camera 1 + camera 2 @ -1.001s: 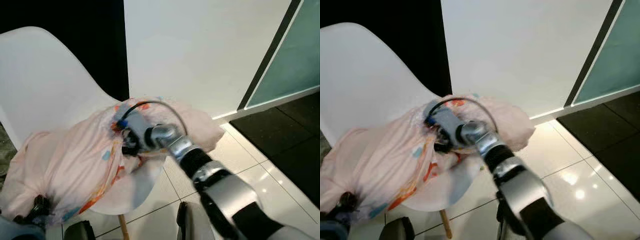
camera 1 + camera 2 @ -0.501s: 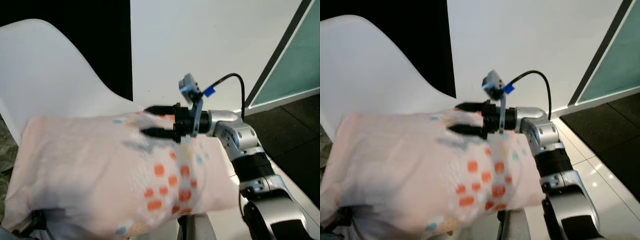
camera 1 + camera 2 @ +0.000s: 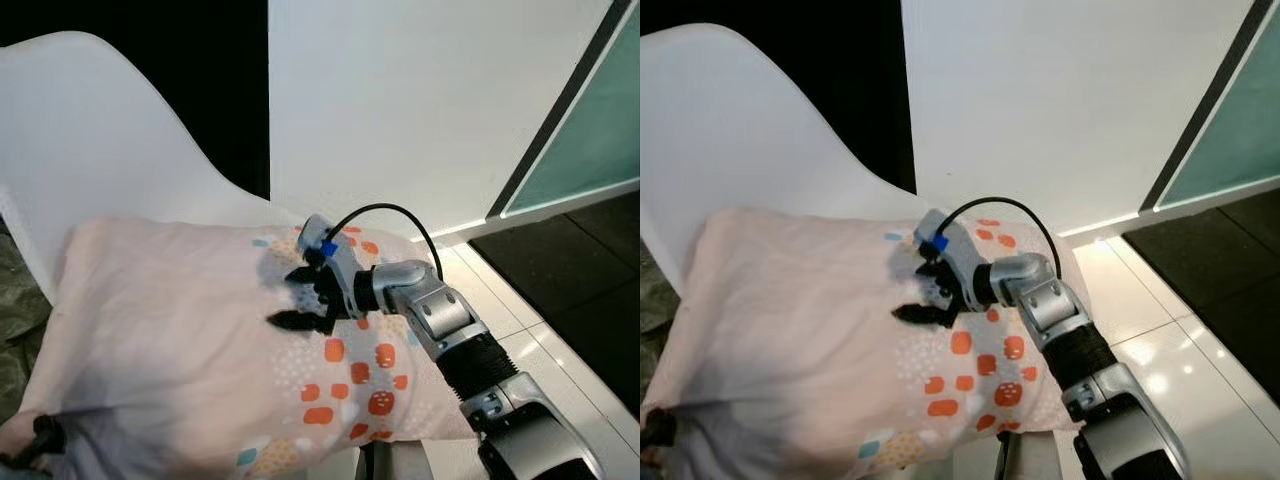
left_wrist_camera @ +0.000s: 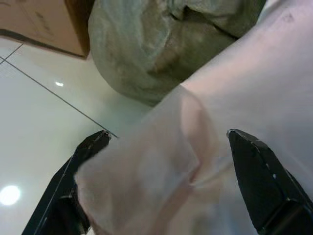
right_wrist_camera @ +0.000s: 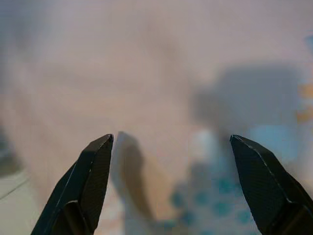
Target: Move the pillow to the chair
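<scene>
A white moulded chair [image 3: 110, 150] with a curved shell back carries the pale pink pillow [image 3: 180, 340], which spreads over the seat and hides most of it. The pillow's printed end, with orange and blue marks, hangs past the seat's front edge. The chair stands on a glossy floor [image 3: 530, 330] of white tiles, which meets a dark floor strip near the white wall. In the left wrist view, a grey-green bundle [image 4: 161, 44] lies on the tiles beside the pillow's corner.

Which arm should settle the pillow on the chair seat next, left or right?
Likely the right. The right gripper is open against the top of the pale pink patterned pillow, over the white moulded chair. The left gripper straddles a low corner of it.
</scene>
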Robot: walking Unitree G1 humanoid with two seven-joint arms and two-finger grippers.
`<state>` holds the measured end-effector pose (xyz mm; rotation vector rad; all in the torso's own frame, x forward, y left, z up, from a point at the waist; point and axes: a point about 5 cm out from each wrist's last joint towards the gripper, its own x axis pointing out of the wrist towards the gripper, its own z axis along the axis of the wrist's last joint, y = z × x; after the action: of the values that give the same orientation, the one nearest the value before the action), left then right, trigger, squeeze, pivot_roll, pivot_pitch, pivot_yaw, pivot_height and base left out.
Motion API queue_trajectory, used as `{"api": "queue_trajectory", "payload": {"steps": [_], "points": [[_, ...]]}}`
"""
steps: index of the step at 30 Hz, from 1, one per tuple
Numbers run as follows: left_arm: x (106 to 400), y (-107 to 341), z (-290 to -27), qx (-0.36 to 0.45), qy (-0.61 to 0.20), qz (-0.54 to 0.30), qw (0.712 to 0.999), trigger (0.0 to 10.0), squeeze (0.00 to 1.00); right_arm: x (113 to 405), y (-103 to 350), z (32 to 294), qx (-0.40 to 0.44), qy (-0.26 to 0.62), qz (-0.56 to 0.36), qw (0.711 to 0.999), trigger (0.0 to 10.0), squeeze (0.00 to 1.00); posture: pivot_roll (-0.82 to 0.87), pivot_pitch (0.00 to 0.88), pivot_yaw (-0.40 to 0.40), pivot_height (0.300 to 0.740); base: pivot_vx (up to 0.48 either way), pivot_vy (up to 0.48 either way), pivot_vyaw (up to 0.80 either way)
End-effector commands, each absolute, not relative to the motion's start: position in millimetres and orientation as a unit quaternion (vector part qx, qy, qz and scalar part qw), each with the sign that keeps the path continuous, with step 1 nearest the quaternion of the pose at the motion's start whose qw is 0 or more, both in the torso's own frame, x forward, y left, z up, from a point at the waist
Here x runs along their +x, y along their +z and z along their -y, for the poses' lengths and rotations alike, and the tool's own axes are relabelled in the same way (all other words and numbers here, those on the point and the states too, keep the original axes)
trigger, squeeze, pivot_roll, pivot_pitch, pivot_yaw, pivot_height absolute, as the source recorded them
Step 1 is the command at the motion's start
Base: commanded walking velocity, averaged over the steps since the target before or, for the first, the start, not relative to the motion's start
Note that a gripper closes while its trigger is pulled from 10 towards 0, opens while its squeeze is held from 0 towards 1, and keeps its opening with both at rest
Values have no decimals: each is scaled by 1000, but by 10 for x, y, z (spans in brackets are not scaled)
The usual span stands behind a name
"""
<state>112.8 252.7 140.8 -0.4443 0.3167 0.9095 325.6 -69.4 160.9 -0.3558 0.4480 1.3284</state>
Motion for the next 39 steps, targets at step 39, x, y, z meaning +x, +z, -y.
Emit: {"api": "queue_trajectory", "payload": {"steps": [39], "points": [[1170,1364,-2528,-210,431,-156,864,10000,1000,3140,578,1996,331,238,-422,810,10000,0,-39,107,-76,300,0,0,0]]}}
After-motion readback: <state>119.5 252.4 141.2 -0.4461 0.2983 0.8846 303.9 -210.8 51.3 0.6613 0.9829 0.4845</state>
